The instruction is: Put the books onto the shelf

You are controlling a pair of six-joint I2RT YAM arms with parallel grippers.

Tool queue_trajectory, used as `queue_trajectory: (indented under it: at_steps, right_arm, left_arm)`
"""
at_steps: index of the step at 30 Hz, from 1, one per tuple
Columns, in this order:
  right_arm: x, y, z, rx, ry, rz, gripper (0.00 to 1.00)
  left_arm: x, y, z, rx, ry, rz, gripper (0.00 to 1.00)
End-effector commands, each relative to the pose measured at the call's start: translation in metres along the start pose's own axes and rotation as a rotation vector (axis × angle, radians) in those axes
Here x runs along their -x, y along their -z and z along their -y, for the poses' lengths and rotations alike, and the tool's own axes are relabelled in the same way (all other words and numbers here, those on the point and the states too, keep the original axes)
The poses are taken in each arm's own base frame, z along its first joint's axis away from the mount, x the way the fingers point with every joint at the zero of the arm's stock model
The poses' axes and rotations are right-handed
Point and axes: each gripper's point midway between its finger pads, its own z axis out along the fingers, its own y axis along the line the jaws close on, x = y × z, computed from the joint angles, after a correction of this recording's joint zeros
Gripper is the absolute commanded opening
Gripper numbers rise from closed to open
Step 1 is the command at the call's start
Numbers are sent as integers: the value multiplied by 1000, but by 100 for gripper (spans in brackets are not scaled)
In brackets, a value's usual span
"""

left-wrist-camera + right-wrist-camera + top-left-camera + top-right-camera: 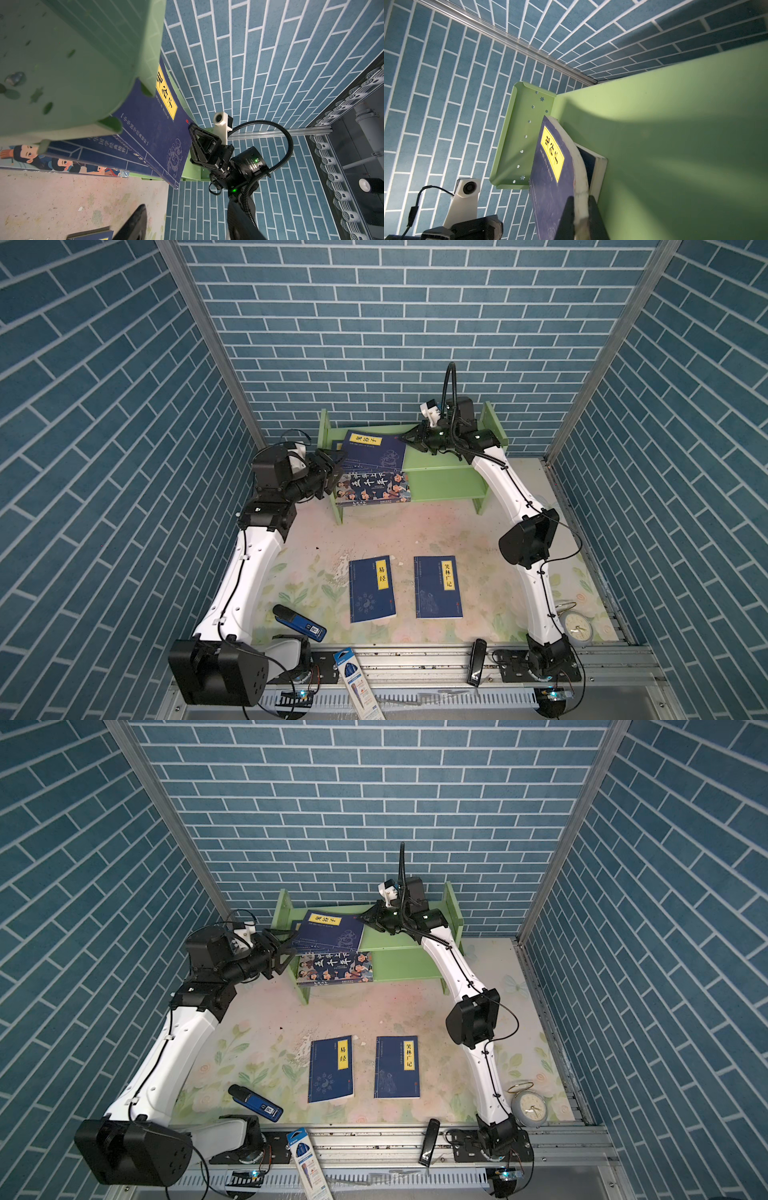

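My right gripper point(402, 440) is clamped tight on the edge of the thin navy-blue book with a yellow title label point(372, 450), probably to settle it on the upper tier of the light green metal two-tier shelf point(440, 454), at its nine-o'clock end, where my left gripper point(336, 464) hovers half-spread and empty.

12 o'clock: shelf point(444, 487) light green; top book point(376, 450) navy, yellow label; cartoon book point(374, 488) faces, white characters. 7 o'clock book point(372, 591), 5 o'clock book point(438, 589): navy, yellow labels. Mat point(316, 539) pale floral. Walls point(374, 323) blue brick.
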Motion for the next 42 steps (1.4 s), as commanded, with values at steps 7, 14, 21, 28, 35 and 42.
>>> queue_trajectory:
  at_steps: [7, 14, 21, 28, 35, 42]
  right_arm:
    - [9, -2, -15, 39, 77, 31, 27]
    - [29, 37, -23, -126, 115, 179, 63]
    - [26, 82, -32, -251, 27, 272, 67]
    - [-15, 75, -33, -266, -54, 152, 68]
    - [-39, 48, -17, -296, -101, 52, 68]
    - [-46, 27, -9, -283, -121, 15, 68]
  left_arm:
    - [2, 0, 4, -16, -15, -2, 64]
    - [2, 0, 3, -18, -16, 0, 64]
    - [2, 1, 5, -26, -17, 4, 64]
    - [1, 0, 3, -31, -5, 2, 64]
    - [0, 2, 5, -38, -3, 1, 64]
    - [-2, 4, 6, -40, 0, -2, 64]
